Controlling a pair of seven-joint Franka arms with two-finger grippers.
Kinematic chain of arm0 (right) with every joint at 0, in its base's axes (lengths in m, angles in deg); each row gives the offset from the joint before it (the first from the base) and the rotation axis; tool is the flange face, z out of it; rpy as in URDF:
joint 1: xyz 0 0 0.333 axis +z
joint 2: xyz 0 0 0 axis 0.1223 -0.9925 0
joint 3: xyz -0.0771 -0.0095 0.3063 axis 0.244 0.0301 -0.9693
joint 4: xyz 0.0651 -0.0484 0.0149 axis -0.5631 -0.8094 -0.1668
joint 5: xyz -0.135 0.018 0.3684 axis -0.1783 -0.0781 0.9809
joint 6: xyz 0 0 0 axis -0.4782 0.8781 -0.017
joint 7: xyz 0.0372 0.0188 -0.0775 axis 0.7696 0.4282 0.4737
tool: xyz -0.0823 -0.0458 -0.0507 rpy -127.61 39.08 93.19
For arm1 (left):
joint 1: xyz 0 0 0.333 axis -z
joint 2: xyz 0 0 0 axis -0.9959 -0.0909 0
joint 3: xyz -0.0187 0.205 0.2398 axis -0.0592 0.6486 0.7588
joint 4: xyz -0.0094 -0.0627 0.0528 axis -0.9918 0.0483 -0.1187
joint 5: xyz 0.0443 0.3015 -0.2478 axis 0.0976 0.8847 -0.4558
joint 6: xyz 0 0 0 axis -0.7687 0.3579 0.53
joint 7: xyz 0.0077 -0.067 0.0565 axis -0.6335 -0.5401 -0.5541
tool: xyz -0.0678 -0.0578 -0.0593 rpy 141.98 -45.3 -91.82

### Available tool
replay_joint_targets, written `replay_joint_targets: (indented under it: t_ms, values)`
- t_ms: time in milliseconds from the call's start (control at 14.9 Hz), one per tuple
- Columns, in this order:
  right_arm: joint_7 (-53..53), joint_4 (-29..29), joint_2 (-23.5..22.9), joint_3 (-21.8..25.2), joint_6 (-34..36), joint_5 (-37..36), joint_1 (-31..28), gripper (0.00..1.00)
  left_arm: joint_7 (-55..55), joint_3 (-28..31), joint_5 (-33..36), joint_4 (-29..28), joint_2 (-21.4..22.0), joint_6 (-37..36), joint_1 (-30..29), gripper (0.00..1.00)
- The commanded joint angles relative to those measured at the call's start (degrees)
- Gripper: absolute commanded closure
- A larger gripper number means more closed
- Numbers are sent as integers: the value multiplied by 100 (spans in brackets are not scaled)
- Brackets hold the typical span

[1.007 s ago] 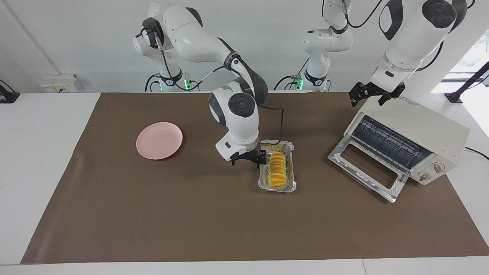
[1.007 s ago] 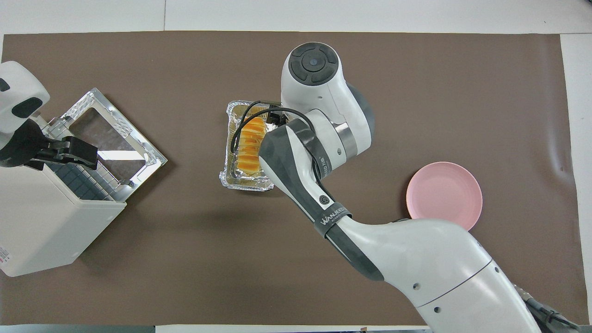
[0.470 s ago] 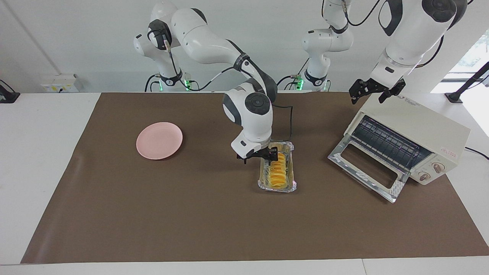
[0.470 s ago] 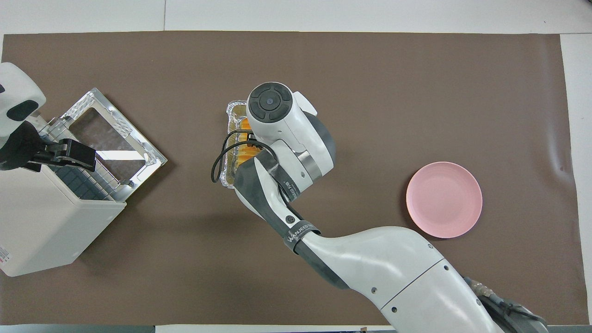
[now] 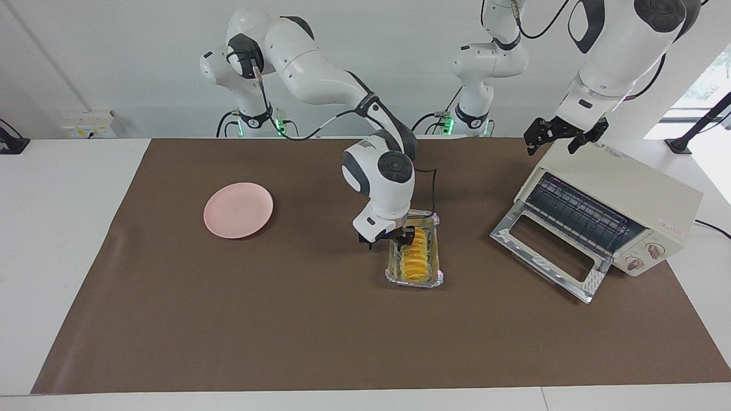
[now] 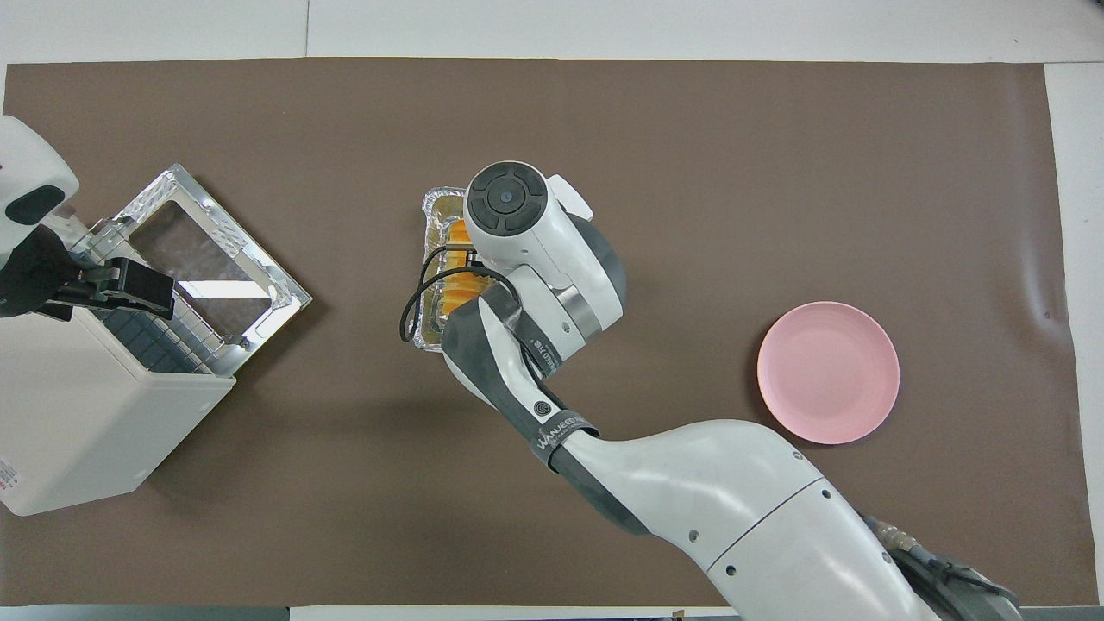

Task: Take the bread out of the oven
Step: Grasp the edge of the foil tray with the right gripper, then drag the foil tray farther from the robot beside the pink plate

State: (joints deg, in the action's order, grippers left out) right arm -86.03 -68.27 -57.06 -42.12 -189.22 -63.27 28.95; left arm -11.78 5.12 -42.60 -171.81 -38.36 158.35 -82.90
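Setting: brown mat over a white tabletop [image 5: 74, 228], pale wall at the robots' end.
Oven: the oven [image 5: 622, 200] stands at the left arm's end, its glass door dropped open, the wire rack bare.
Bread: the bread [image 5: 416, 257] is already out of the oven, lying in a foil tray [image 5: 414, 281] mid-tabletop, well apart from the oven.
Plate: a pink plate [image 5: 238, 209] sits toward the right arm's end, nothing on it.
Right pincer: the right pincer [image 5: 388, 238] is low over the tray's end nearer the robots, at the bread; whether it has hold I cannot tell.
Left pincer: the left pincer [image 5: 562, 134] hangs over the oven's top, jaws spread, holding nothing; this arm waits.
Handling: likely light, soft and crushable, the ridges apt to part like slices; the thin foil would dent. Best taken gently across the loaf's width near its middle, clear of the tray wall.
Change: a second ago the right pincer hung higher at the tray's end with jaws wide; since then it has come down to the bread and begun to narrow. Tray, plate and oven have stayed put.
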Motion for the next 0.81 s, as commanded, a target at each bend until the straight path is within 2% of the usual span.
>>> replay_joint_targets:
  t_ms: [0, 470, 739]
  values:
    - [-94, -217, 90, -1, -233, 16, 32, 100, 43, -16, -99, -124, 150, -22, -66, 0]
    - [-129, -147, 161, -1, 65, 25, 24, 100, 43, -16, -99, -124, 141, -22, -66, 0]
    - [-7, 169, 468, -10, 1030, 103, -362, 100, 43, -16, -99, -124, 150, -22, -66, 0]
